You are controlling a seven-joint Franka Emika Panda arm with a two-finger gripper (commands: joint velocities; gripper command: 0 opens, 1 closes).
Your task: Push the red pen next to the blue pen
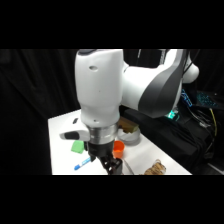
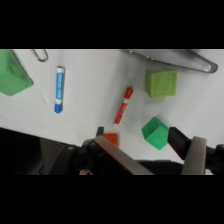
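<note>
Just past the gripper [image 2: 145, 155], in the wrist view, lies the red pen [image 2: 123, 106], its near end almost at the black linkage and its far end angled away toward the upper right. Nothing touches it that I can see. One finger [image 2: 193, 154] rises plainly at the right; the other shows at the left, well apart from it, so the jaws are spread.

Beside that finger sits a green cube [image 2: 155, 133], close to the red pen's near half. Farther out, beyond the pen's far tip, is a lighter green block [image 2: 161, 83].

Well off to the left of the gripper lies the blue pen [image 2: 59, 89], roughly parallel to the red one but clearly apart from it, with bare table [image 2: 92, 85] between them. By my reading the push has not yet achieved anything: the whole sideways move remains to be done.

Farthest out, a green sponge [image 2: 12, 75] is cut off at the left edge, and a metal piece [image 2: 172, 56] runs along the top, only partly in view.

In the side view the arm's bulk hides most of the table; the blue pen [image 1: 82, 163], a bit of green, something orange, a tan block, a bowl and something bread-like peek out, and the red pen is hidden.
</note>
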